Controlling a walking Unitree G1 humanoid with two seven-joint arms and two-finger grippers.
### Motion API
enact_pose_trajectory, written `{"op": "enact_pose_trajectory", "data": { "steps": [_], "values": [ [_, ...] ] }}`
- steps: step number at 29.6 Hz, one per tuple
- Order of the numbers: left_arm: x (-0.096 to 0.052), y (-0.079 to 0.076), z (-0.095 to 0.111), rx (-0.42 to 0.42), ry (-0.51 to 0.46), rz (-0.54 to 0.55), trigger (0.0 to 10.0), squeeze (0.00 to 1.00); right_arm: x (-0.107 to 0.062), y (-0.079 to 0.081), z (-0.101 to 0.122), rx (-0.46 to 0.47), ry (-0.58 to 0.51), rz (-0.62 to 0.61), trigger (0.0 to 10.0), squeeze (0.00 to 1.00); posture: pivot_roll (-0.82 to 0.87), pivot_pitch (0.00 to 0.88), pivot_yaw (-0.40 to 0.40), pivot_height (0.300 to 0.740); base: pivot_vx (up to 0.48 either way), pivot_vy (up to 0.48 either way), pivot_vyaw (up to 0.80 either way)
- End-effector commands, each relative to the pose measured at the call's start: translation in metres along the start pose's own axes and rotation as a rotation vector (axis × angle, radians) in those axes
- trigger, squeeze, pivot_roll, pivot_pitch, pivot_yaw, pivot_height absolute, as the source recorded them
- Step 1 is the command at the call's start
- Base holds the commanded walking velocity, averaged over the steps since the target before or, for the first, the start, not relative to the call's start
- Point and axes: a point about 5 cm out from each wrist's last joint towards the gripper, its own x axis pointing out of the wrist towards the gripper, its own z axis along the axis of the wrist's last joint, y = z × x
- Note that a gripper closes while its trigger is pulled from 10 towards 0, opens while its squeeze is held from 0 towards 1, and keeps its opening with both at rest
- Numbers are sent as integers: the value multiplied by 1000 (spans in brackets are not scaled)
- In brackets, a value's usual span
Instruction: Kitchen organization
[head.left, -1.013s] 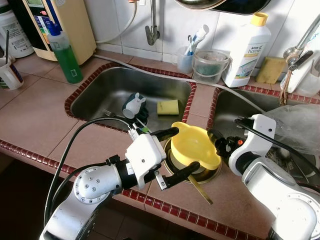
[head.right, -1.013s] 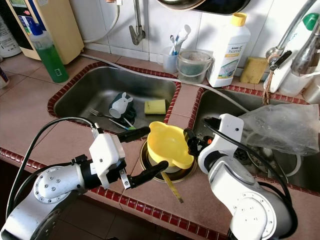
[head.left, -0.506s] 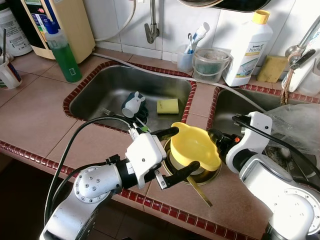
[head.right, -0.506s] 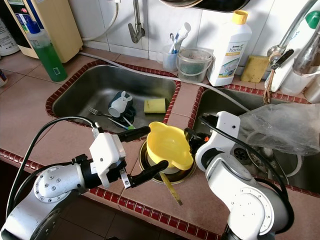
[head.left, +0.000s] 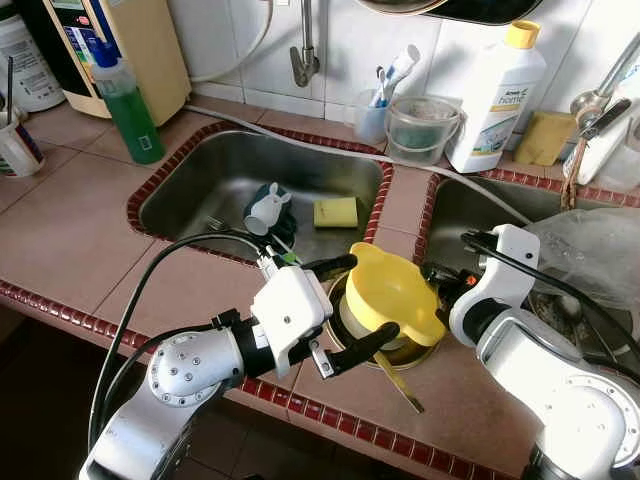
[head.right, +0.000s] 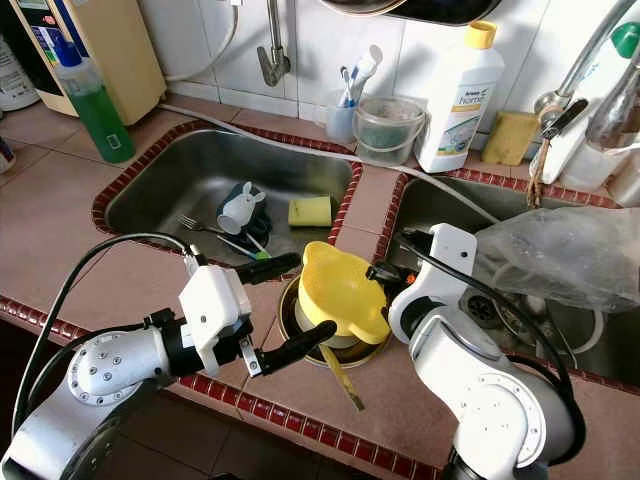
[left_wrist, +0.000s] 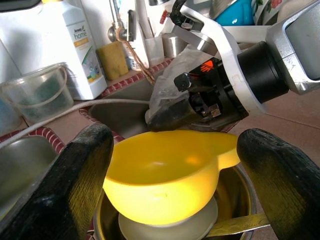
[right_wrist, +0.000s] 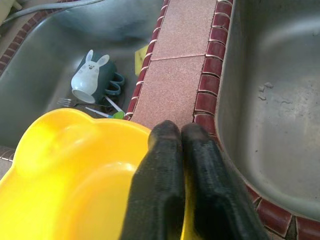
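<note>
Tiled in pinkish brown with a dark red edging, the counter (head.left: 70, 230) carries a steel pot (head.left: 415, 352) near its front edge, between the two sinks, and a yellow bowl (head.left: 390, 295) sits tilted in the pot's mouth over a pale dish. Nearest the camera, the left gripper (head.left: 345, 312) has its fingers spread wide, one on each side of the bowl without touching it, seemingly ready to steady or take it. From the other side the right gripper (right_wrist: 182, 165) pinches the bowl's rim with both fingers pressed together, which probably accounts for the tilt. A flat utensil (head.left: 398, 380) sticks out of the pot towards the counter edge. Farther back, the left sink (head.left: 330, 165) holds a bunny mug (head.left: 265, 210), a sponge (head.left: 336, 212) and cutlery. The left wrist view looks into the bowl, with the dish beneath it; the right wrist view alone shows the closed fingers on the rim.
</note>
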Motion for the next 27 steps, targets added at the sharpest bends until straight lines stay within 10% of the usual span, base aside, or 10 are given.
{"op": "enact_pose_trajectory", "data": {
  "steps": [1,27],
  "values": [
    [1,-1,5,27,-14,-10,10000,0,1,9,-5,51,14,44,0,0,-181,101,5,711,0,0,0],
    [4,1,6,46,-21,-26,10000,0,-11,24,18,47,-150,163,0,0,-182,76,12,711,0,0,0]
  ]
}}
